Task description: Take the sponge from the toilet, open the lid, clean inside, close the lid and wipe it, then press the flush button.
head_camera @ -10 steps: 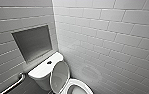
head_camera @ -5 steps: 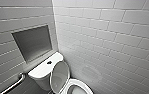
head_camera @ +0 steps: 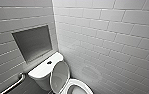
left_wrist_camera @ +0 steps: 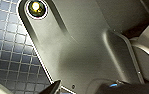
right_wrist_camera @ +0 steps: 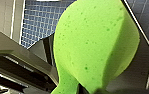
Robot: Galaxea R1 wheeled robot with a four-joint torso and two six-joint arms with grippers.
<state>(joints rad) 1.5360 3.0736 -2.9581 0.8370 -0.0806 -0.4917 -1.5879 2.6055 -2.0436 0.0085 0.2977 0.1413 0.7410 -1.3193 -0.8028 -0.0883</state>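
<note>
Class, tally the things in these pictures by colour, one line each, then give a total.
White: 1, the glossy ceramic toilet
Bright green: 1, the flat foam sponge
Dark: 1, the small round flush button
Silver: 1, the metal grab bar
Total: 4

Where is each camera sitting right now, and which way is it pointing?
Head view: high on the robot, looking forward and down at the toilet, lid raised, in a tiled corner.
Left wrist view: on the left wrist, facing the blue tiled floor; the robot's grey plate covers much.
Right wrist view: on the right wrist, close on the sponge, floor beyond; grey arm parts beside it.
Shared: both wrist views show the blue tiled floor.
</note>
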